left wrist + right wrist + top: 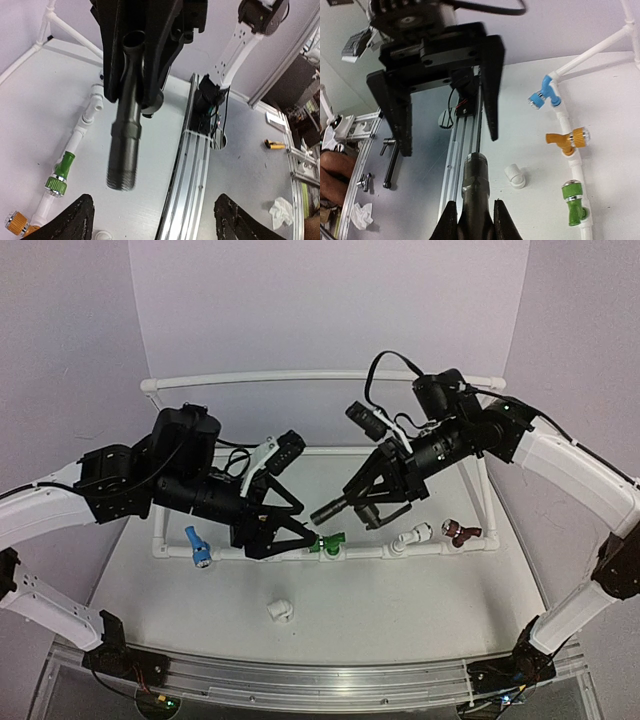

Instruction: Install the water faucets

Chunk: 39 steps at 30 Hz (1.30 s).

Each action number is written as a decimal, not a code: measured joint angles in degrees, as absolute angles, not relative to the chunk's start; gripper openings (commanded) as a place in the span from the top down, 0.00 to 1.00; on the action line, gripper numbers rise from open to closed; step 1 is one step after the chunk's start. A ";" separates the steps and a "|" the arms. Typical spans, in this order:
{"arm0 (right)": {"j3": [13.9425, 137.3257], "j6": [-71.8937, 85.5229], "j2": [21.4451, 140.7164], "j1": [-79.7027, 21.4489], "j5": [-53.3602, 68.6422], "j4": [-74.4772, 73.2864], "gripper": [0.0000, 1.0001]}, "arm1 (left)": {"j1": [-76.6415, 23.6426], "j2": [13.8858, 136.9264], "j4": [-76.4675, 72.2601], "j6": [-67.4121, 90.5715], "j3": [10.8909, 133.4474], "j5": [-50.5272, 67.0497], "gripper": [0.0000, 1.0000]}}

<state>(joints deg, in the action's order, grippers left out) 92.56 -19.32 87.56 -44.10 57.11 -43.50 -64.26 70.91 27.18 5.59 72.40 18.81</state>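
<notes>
My right gripper (372,502) is shut on the dark grey faucet (335,506) and holds it above the table, threaded end toward my left gripper (296,531). In the right wrist view the faucet (476,182) sticks out between my fingers (448,224). My left gripper is open and empty, its jaws wide apart around the threaded end (123,175) without touching it. The white fitting (281,611) lies loose on the table below. Blue (196,547), green (328,543), white (412,537) and maroon (462,532) faucets sit on the front pipe; a gold one (568,140) shows between blue and green.
The white pipe frame (300,376) encloses the back of the table, and its front rail (375,552) carries the taps. An aluminium rail (192,165) runs along the near edge. A person's hand (332,175) and small tools lie beyond it.
</notes>
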 measured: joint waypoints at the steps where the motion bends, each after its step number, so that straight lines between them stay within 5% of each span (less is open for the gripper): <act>1: 93.17 -18.27 87.55 -43.28 57.30 -42.46 1.00 | -64.00 69.62 25.75 5.92 71.25 18.34 0.13; 11: 93.97 -6.72 87.54 -42.19 60.51 -31.71 1.00 | -59.56 67.21 13.76 10.05 68.01 22.67 0.17; 17: 93.83 -1.22 87.31 -42.19 61.98 -26.56 1.00 | -58.98 69.95 10.59 11.38 68.01 26.34 0.31; 27: 90.77 4.20 86.11 -42.19 64.69 -21.52 1.00 | -58.30 71.05 8.06 12.20 68.23 29.45 0.41; 35: 89.84 5.42 86.04 -42.19 65.85 -20.39 1.00 | -57.53 71.41 6.31 12.89 68.25 29.56 0.64; 39: 89.73 5.65 86.01 -42.19 66.36 -20.12 1.00 | -57.09 72.08 5.92 13.59 68.88 30.09 0.67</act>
<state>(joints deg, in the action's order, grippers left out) 89.73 5.65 86.01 -42.19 66.36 -20.12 -57.09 72.08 5.92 13.59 68.88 30.09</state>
